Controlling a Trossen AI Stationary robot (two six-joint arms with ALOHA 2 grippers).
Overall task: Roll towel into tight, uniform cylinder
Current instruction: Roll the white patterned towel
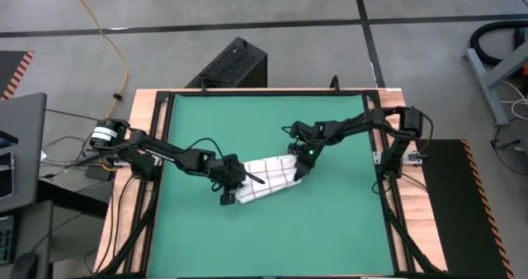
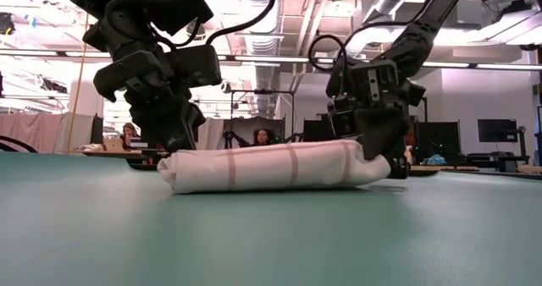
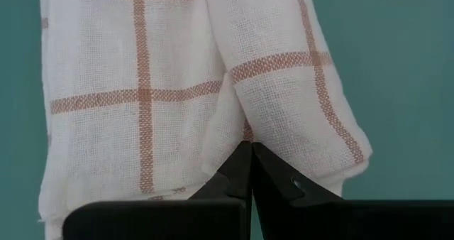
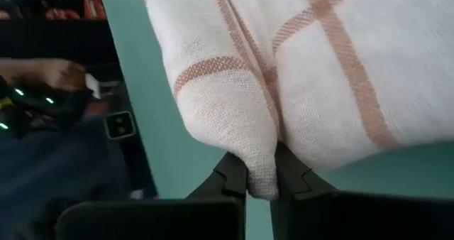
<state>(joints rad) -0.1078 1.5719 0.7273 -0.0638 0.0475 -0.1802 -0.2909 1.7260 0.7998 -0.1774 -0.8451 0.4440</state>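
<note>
Both end effectors at the rolled towel (image 1: 266,178)
Right end effector (image 4: 259,185) pinches a fold; left end effector (image 3: 250,170) clenched at the other end

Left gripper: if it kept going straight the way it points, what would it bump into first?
Probably the rolled white cloth towel with red-brown grid lines, which lies straight ahead of the shut left gripper, already against its tips.

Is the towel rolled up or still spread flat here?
Rolled: the towel lies as a thick cylinder on the mat, with overlapping layers visible at both ends.
</note>
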